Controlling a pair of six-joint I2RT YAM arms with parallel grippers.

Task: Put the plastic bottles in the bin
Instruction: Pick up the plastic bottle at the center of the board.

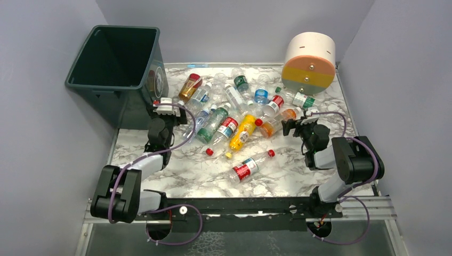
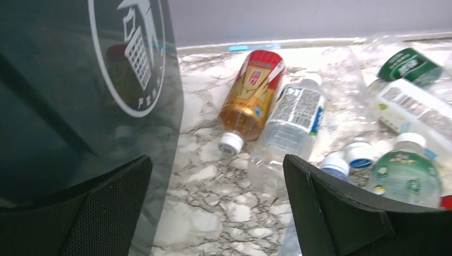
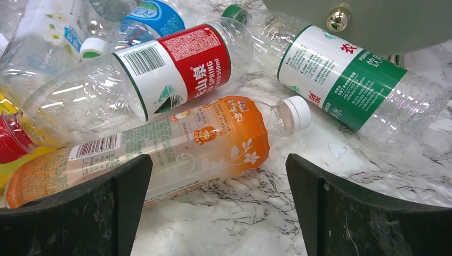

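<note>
Several plastic bottles [image 1: 234,114] lie heaped on the marble table, and one red-labelled bottle [image 1: 249,166] lies apart, nearer the arms. The dark green bin [image 1: 151,58] stands at the back left. My left gripper [image 1: 170,104] is open beside the bin's near right corner. Its wrist view shows the left gripper [image 2: 217,208] over bare marble, the bin wall [image 2: 64,106] on its left and an amber bottle [image 2: 250,96] ahead. My right gripper [image 1: 299,121] is open at the heap's right edge. In its wrist view the right gripper [image 3: 218,208] has an orange-labelled bottle [image 3: 176,141] just beyond the fingers.
A big cream, orange and yellow cylinder [image 1: 309,63] lies at the back right, and its edge [image 3: 373,21] shows above a green-labelled bottle [image 3: 346,80]. Grey walls close in the table on three sides. A clear bottle [image 2: 290,133] lies next to the amber one.
</note>
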